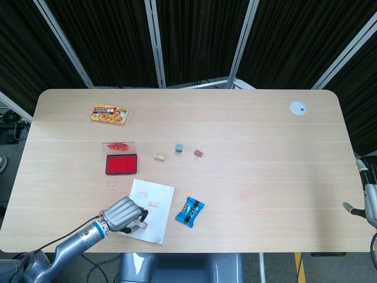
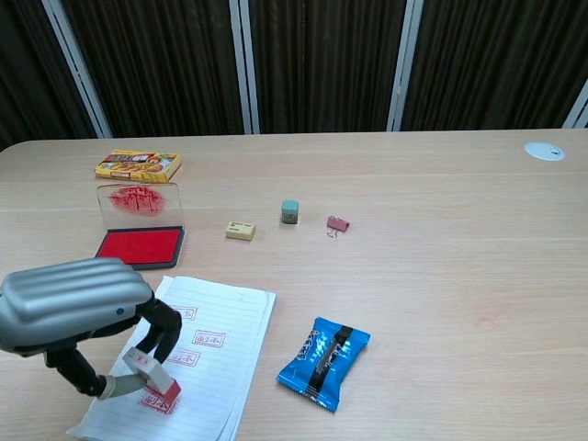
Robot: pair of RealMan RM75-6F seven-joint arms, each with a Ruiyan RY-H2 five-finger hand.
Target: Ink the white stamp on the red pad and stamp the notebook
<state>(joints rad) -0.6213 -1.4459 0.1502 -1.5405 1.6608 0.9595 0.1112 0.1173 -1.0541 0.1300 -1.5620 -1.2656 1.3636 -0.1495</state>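
L hand [image 2: 69, 308] fingers clamped on stamp [image 2: 152, 375] | tilted over notebook [image 2: 220, 326] near edge | R hand [image 1: 370, 206] at desk [image 2: 441, 266] edge, fingers state unclear | open desk left of fingers

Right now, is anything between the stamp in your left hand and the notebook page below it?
Nothing visible. The left hand pinches the white stamp tilted over the notebook. Only earlier red imprints mark the page; the blue snack packet lies apart, off its right edge.

We saw the notebook [image 2: 197, 354] in front of the red pad [image 2: 140, 246], left of the snack packet [image 2: 324, 360].
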